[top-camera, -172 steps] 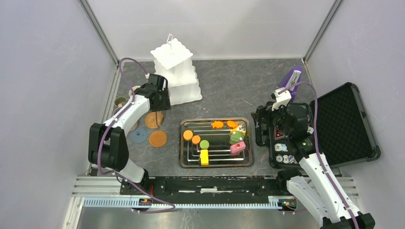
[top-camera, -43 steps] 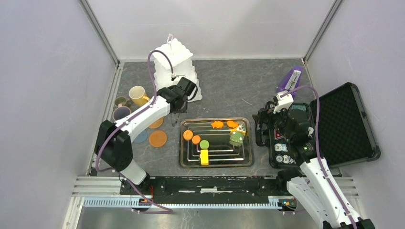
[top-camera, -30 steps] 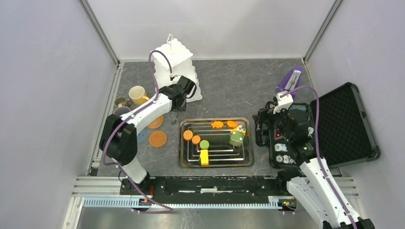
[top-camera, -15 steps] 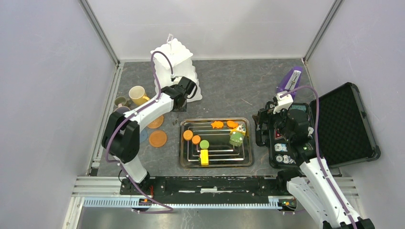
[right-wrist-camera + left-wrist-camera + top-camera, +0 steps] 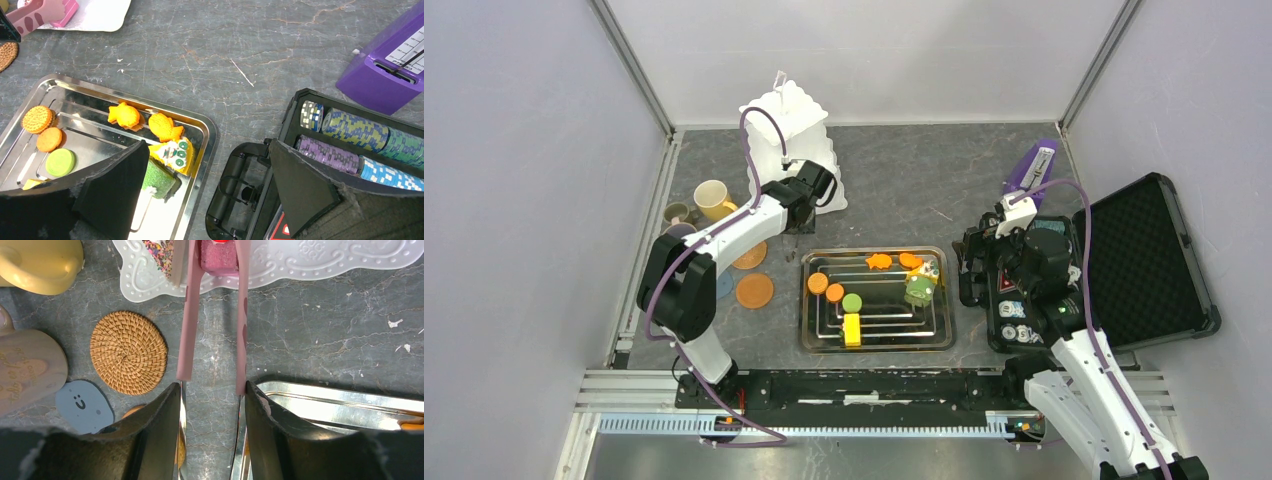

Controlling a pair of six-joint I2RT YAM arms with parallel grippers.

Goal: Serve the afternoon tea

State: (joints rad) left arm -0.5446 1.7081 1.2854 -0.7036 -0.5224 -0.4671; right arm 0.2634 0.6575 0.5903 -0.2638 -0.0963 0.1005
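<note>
- The pink cake [image 5: 219,256] is off the steel tray [image 5: 90,132]. A few seconds back it lay at the tray's right side. Now it sits on the bottom tier of the white three-tier stand [image 5: 310,260], at that tier's near edge.
- Your left jaws are clamped on the pink tongs [image 5: 189,325], and the tong tips flank the cake, one on either side. Whether they are pinching it or have let go, the wrist view won't settle.
- Over the last second and a half the left arm has settled in low by the stand, and in the last half second it has hardly budged. That reads as a placement finishing, not a carry.
- A sprinkled piece [image 5: 162,254] shares that tier, just beside one tong arm.
- Your right jaws are spread wide and holding nothing, hovering between the tray's right rim and the black chip case [image 5: 235,165]. That arm hasn't shifted at all.
- So that's one more cake served, with plenty left. In the tray you have two orange biscuits [image 5: 37,118], a green biscuit [image 5: 60,162], two orange fish-shaped cakes [image 5: 124,115], a green cake [image 5: 159,182] and a yellow piece.
- The yellow mug [image 5: 40,262] and beige mug [image 5: 27,370] stand on the desk left of the stand. The woven coaster [image 5: 128,352] lies bare near them.
- Your next call, I'd say, is to ease the tongs open and draw back without dragging the cake over the scalloped rim. Then go back to the tray.
</note>
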